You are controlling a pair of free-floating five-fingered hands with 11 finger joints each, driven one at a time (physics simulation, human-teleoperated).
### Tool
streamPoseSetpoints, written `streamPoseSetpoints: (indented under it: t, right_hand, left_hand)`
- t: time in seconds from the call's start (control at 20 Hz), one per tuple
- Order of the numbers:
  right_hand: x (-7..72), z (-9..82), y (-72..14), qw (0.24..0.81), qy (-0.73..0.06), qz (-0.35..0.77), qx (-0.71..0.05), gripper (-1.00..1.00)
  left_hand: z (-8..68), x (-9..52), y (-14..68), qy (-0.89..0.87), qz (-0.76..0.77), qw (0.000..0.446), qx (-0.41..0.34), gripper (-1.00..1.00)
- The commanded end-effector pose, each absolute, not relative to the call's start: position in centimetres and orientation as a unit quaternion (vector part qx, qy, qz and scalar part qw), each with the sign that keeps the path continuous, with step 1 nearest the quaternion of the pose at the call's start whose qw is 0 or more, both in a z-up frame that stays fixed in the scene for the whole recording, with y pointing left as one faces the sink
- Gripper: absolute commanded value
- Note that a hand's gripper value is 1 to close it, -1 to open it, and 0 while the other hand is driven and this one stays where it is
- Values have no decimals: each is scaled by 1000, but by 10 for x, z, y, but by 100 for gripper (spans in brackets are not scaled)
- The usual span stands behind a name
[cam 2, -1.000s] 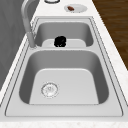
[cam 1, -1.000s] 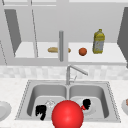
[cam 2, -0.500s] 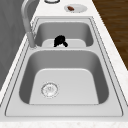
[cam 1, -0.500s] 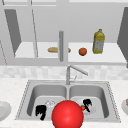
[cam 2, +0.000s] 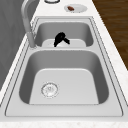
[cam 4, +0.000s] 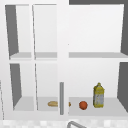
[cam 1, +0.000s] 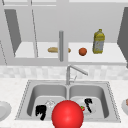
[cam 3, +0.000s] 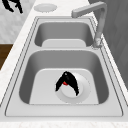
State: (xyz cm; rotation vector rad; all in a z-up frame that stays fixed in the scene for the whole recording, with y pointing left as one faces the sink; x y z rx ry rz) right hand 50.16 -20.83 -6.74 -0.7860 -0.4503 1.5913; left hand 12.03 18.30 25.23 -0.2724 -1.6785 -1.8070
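Note:
My right hand [cam 1: 88,104] hangs in the right basin over a white plate [cam 1: 93,111], fingers pointing down and spread. A small red fruit [cam 1: 82,108] lies on the plate right under the hand, between thumb and fingers; in the right side view the fruit [cam 3: 65,83] peeks out below the palm [cam 3: 68,80]. The same hand [cam 2: 60,38] shows in the far basin of the left side view. My left hand [cam 1: 40,111] floats in front of the left basin with loose, hanging fingers, holding nothing; it also appears at the top left corner as a hand [cam 3: 13,5] off the counter.
A big red ball [cam 1: 67,115] sits at the sink's front middle. The faucet [cam 1: 72,72] rises behind the divider. Plates stand on the counter at the left [cam 1: 3,110] and right [cam 2: 75,8]. The shelf holds bread [cam 1: 53,49], a round orange-red fruit [cam 1: 82,51] and a yellow bottle [cam 1: 99,41].
The right hand has risen slightly over the plate and its fingers have spread. The left hand has not moved.

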Motion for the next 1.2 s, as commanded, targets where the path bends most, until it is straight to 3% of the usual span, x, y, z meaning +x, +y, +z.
streamPoseSetpoints:
  t: [0.0,1.15]
  right_hand:
    - [497,-52,-215,611,-227,691,-312,-100]
    - [484,8,-238,581,-380,704,-150,-100]
  left_hand:
    - [252,120,183,-640,-689,324,-104,0]
    - [252,120,183,-640,-689,324,-104,0]
